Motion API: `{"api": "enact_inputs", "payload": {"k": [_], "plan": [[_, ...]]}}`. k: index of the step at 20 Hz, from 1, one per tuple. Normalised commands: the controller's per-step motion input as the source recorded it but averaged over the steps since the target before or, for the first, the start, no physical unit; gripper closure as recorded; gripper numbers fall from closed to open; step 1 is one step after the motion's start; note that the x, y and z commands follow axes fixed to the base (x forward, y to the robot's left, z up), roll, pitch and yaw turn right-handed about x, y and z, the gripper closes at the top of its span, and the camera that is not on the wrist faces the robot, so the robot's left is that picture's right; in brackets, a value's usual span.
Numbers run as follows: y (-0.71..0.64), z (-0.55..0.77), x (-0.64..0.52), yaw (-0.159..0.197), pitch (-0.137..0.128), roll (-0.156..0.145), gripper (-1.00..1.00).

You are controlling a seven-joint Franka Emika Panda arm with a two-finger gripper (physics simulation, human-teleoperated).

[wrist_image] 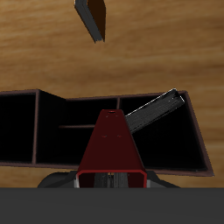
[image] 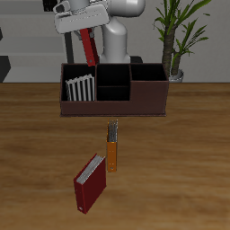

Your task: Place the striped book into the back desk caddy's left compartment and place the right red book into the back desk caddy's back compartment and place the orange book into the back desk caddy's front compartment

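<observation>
The gripper hangs above the back desk caddy, over its striped-book end, with its fingers pinched on the right red book. The book hangs down from the fingers, slightly tilted, its lower end above the caddy's top rim and clear of it. In the wrist view the red book runs straight out from the gripper, and the caddy's dark sections lie beneath it.

The caddy stands toward the back of the surface, its long side parallel to the front edge. The striped book stands inside the caddy's full-depth end section, the left compartment, leaning a little; the wrist view shows it as a grey slab slanting across that section. The divided middle part shows only dark interior in both the back compartment and the front compartment.

The orange book stands upright on the surface in front of the caddy, its grey page edges at the top. A second red book stands on the surface nearer the front edge, just beside the orange book's near end. A potted plant stands behind the caddy's far end.
</observation>
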Motion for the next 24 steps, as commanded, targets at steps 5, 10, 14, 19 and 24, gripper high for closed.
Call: {"api": "enact_inputs", "payload": {"k": [5,10,14,19,24], "plan": [[0.09,0.12,0.17,0.195,0.013,-0.033,1.00],[0.26,0.07,0.05,0.212,0.031,0.000,1.00],[0.28,-0.02,-0.02,0.228,0.040,0.000,1.00],[0.15,-0.07,-0.12,0.201,0.036,0.020,1.00],[0.11,-0.01,0.00,0.235,0.009,-0.007,1.00]]}}
